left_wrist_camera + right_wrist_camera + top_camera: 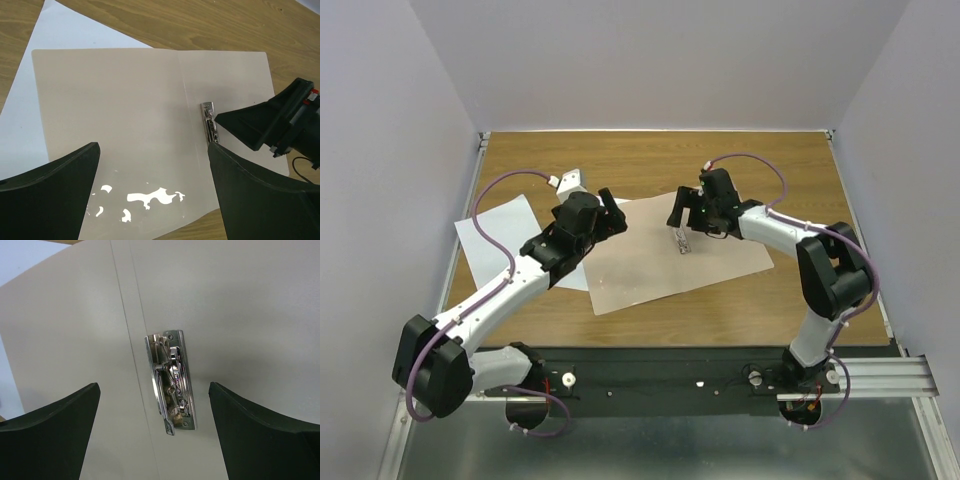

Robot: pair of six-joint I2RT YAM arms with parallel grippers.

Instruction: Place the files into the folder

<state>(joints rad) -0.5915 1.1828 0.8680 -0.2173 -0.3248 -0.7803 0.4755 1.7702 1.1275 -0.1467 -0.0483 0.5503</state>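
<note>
The folder (640, 275) lies opened flat in the middle of the wooden desk (650, 160). Its pale tan inside faces up and a straight crease runs down it just beside the metal clip (681, 242). The clip is a small chrome spring fastener held to the right-hand leaf by rivets at its corners. Any stamping on it is too small to read, and the cardboard around it is plain. A white sheet (490, 240) rests on the desk to the left, with its near-right part tucked under the folder's left leaf and the rest spread out toward the left wall. The left end effector (615, 212) hangs over the folder's left leaf. Its two dark fingers are spread as wide as they go and have nothing between them. The left wrist view shows the same folder (115, 115), the sheet (55, 25) poking out behind it, the clip (210, 122) and bright patches of glare near the bottom edge. The right end effector (682, 215) is poised over the clip, also spread wide and holding nothing. In its own view the clip (172, 380) sits between its fingers (50, 435). Neither fingertip touches the clip.
</note>
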